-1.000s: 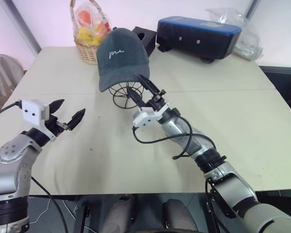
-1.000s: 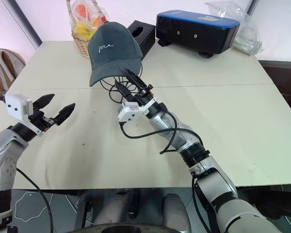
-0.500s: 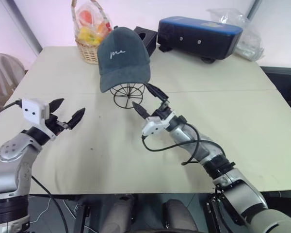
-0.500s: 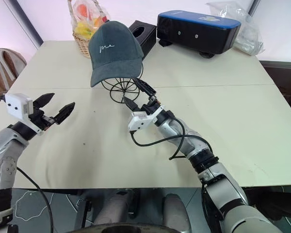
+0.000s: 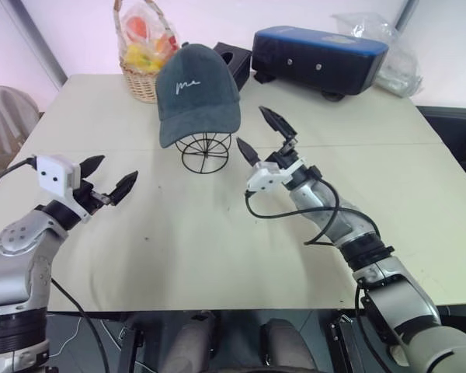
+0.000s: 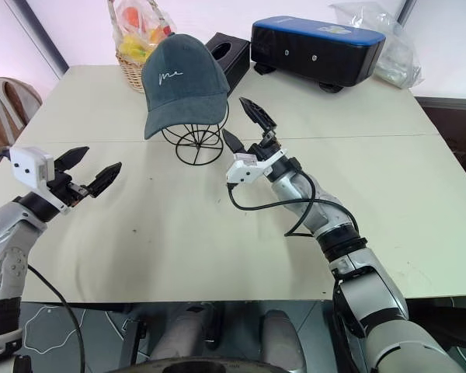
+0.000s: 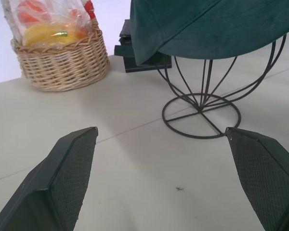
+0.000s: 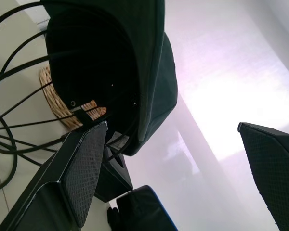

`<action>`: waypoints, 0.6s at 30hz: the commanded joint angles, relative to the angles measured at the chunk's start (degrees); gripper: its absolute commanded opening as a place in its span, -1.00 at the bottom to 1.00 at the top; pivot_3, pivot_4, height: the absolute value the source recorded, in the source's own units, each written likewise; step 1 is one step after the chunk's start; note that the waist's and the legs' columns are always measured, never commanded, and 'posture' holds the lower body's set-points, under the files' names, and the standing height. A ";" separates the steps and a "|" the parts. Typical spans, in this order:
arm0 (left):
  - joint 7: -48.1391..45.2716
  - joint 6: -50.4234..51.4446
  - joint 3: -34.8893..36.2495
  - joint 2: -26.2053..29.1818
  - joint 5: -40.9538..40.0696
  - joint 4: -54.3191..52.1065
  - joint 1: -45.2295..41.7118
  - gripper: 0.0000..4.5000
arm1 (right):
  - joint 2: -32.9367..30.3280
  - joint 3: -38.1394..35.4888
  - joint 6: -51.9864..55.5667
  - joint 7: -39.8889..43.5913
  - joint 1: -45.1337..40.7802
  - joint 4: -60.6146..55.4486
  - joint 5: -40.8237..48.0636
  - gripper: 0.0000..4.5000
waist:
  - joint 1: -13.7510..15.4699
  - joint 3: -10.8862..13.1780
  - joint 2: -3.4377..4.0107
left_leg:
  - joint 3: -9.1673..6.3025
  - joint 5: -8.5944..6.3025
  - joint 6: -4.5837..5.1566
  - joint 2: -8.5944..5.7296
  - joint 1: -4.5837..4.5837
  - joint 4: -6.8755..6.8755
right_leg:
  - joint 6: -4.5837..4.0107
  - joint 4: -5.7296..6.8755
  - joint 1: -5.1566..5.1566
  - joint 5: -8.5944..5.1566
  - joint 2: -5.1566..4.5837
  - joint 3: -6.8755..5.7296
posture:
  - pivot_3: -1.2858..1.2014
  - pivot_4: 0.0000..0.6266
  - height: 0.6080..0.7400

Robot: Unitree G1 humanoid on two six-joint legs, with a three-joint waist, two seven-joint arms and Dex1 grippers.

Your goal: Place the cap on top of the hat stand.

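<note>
Big pale table (image 5: 217,256) carrying everything. At its far edge, beyond the right end effector (image 5: 262,136), sits a blue-topped black case (image 5: 318,56) with a clear plastic bag (image 5: 373,35) behind it. The cap (image 5: 196,92) sits on top of the stand (image 5: 206,154), just to the left of the right end effector and well ahead of the left end effector (image 5: 109,180), brim drooping toward the robot and covering the top of the wire globe. Behind the cap, a wicker basket (image 5: 144,78) of wrapped fruit and a black tissue box (image 5: 234,61), the box half hidden by the cap in the head views.

Right end effector: fingers wide apart, empty, tilted upward, clear of the stand. Left end effector: fingers apart too, holding nothing, level above the table.

The left wrist view gives what the head views lack: the stand's round wire base (image 7: 201,115) flat on the table, central rod rising under the cap's rim. The right wrist view looks up into the cap's dark inside (image 8: 96,62), wires running across it; detail in there is hard to make out.
</note>
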 commanded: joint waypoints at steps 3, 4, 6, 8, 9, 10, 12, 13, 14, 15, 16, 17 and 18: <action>-0.08 -1.08 0.67 0.30 0.28 -1.34 -0.29 1.00 | 1.87 -0.16 -1.03 0.34 -2.18 -1.45 1.82 0.97 | -0.10 0.00 0.00 | 0.00 0.00 0.00 0.00 0.00 0.00 | 0.00 0.00 0.00 0.00 0.00 0.00 | 0.03 -0.52 1.00; -0.06 -1.04 0.69 0.29 0.30 -1.40 -0.24 1.00 | 2.23 -0.09 -1.06 0.63 -2.22 -1.59 2.03 0.97 | -0.08 0.00 0.00 | 0.00 0.00 0.00 0.00 0.00 0.00 | 0.00 0.00 0.00 0.00 0.00 0.00 | 0.03 -0.52 1.00; 0.00 -0.97 0.72 0.27 0.35 -1.57 -0.10 1.00 | 2.74 0.03 -1.11 1.00 -2.38 -1.96 2.26 0.97 | -0.04 0.00 0.00 | 0.00 0.00 0.00 0.00 0.00 0.00 | 0.00 0.00 -0.01 0.00 0.01 0.00 | 0.03 -0.52 1.00; 0.08 -0.92 0.75 0.24 0.39 -1.71 0.03 1.00 | 3.21 0.04 -1.14 1.56 -2.57 -2.52 2.57 0.86 | -0.02 0.00 0.00 | 0.00 0.00 0.00 0.00 0.00 0.00 | 0.00 0.00 -0.01 0.00 0.01 0.00 | 0.03 -0.52 1.00; 0.11 -0.89 0.78 0.23 0.38 -1.84 0.14 1.00 | 3.43 0.01 -1.19 1.91 -2.56 -2.87 2.78 0.73 | -0.02 0.00 0.00 | 0.00 0.00 0.00 0.00 0.00 0.00 | 0.00 0.00 -0.01 0.00 0.01 0.00 | 0.03 -0.52 1.00; 0.15 -0.90 0.76 0.20 0.41 -1.83 0.17 1.00 | 3.64 0.04 -1.19 2.17 -2.57 -3.12 2.83 0.59 | -0.02 0.00 0.00 | 0.00 0.00 0.00 0.00 0.00 0.00 | 0.00 0.00 -0.01 0.00 0.01 0.00 | 0.03 -0.52 1.00; 0.17 -0.97 0.68 0.15 0.50 -1.74 0.16 1.00 | 3.98 0.07 -1.00 2.49 -2.56 -3.40 2.73 0.15 | -0.02 0.00 0.00 | 0.00 0.00 0.00 0.00 0.00 0.00 | 0.00 0.00 -0.01 0.00 0.01 0.00 | 0.03 -0.52 1.00; 0.20 -0.96 0.68 0.13 0.49 -1.80 0.21 1.00 | 4.10 0.07 -0.92 2.62 -2.47 -3.55 2.64 -0.11 | -0.01 0.00 0.00 | 0.00 0.00 0.00 0.00 0.00 0.00 | 0.00 0.00 -0.01 0.00 0.01 0.00 | 0.03 -0.52 1.00; 0.22 -0.96 0.68 0.11 0.49 -1.82 0.20 1.00 | 4.19 0.10 -0.90 2.76 -2.40 -3.61 2.54 -0.30 | -0.01 0.00 0.00 | 0.00 0.00 0.00 0.00 0.00 0.00 | 0.00 0.00 -0.01 0.00 0.01 0.00 | 0.03 -0.52 1.00; 0.23 -0.96 0.67 0.09 0.50 -1.82 0.19 1.00 | 4.26 0.12 -0.91 2.89 -2.34 -3.62 2.51 -0.30 | -0.02 0.00 0.00 | 0.00 0.00 0.00 0.00 0.00 0.00 | 0.00 0.00 -0.01 0.00 0.01 0.00 | 0.03 -0.52 1.00; 0.23 -0.97 0.65 0.07 0.51 -1.80 0.16 1.00 | 4.31 0.14 -0.91 2.97 -2.29 -3.60 2.44 -0.30 | -0.02 0.00 0.00 | 0.00 0.00 0.00 0.00 0.00 0.00 | 0.00 0.00 -0.01 0.00 0.01 0.00 | 0.03 -0.52 1.00; 0.22 -0.99 0.62 0.06 0.54 -1.73 0.11 1.00 | 4.32 0.16 -0.94 3.04 -2.27 -3.58 2.41 -0.30 | -0.02 0.00 0.00 | 0.00 0.00 0.00 0.00 0.00 0.00 | 0.00 0.00 -0.01 0.00 0.00 0.00 | 0.03 -0.52 1.00; 0.21 -1.03 0.57 0.06 0.59 -1.64 0.06 1.00 | 4.34 0.18 -0.99 3.19 -2.24 -3.59 2.47 -0.30 | -0.01 0.00 0.00 | 0.00 0.00 0.00 0.00 0.00 0.00 | 0.00 0.00 -0.01 0.00 0.00 0.00 | 0.03 -0.52 1.00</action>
